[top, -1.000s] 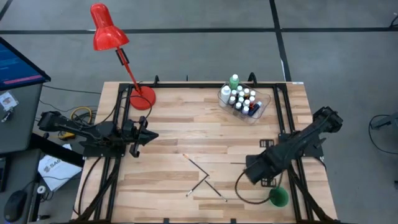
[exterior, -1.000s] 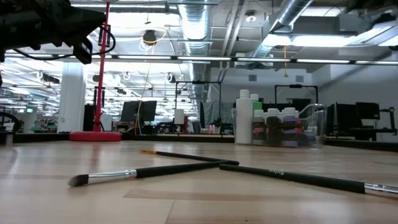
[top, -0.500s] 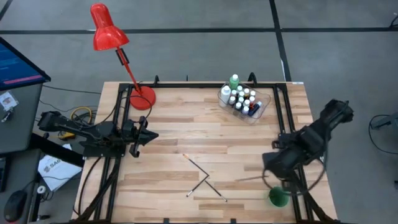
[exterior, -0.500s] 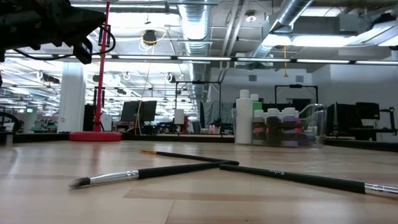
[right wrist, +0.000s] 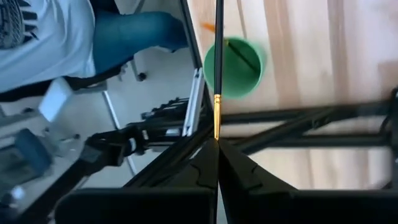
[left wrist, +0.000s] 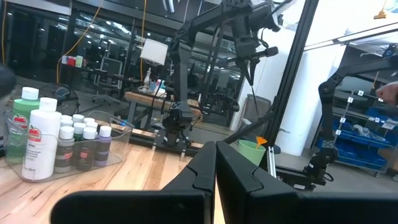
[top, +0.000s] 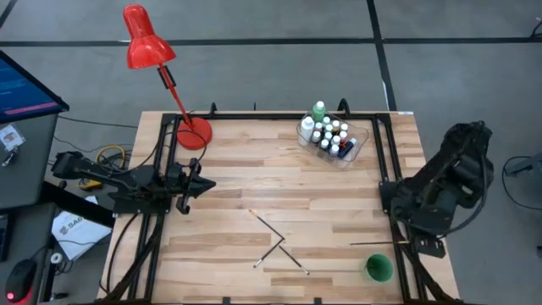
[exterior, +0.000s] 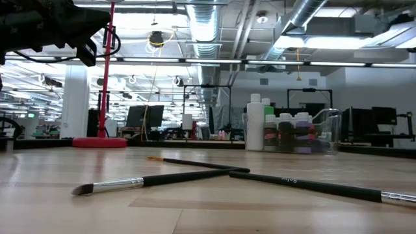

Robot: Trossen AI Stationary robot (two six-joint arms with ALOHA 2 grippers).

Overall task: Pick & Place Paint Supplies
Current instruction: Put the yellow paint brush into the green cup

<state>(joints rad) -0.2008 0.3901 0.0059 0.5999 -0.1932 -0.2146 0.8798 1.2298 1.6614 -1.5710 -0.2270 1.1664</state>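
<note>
My right gripper [top: 413, 244] is at the table's right edge, above the near right corner, shut on a thin dark paintbrush [top: 377, 244]. In the right wrist view the paintbrush [right wrist: 218, 56] crosses the green cup [right wrist: 235, 67], which has another brush in it. Three paintbrushes [top: 276, 241] lie crossed flat on the wood, and the low view shows one close up [exterior: 156, 179]. The paint bottles stand in the clear tub [top: 332, 138] by the far edge. My left gripper [top: 203, 185] waits shut at the left side [left wrist: 216, 180]. My right gripper pinches the paintbrush between its two fingers at the bristle end, just past the gold ferrule [right wrist: 217, 124]. The brush sticks out sideways from the fingertips, roughly across their line. It is lifted clear of the table, about level, with its free handle end [top: 352, 244] pointing toward the table's left.
The green cup [top: 378, 268] stands in the near right corner, and a red desk lamp [top: 149, 44] has its base [top: 195, 134] at the far left. Black frame rails run along both sides. A seated person [right wrist: 68, 37] is beyond the near edge.
My right arm has drawn back toward the table's right edge and risen, carrying the paintbrush from the table's right-centre toward the near right corner by the green cup. The three brushes on the wood and my left arm have kept still.
</note>
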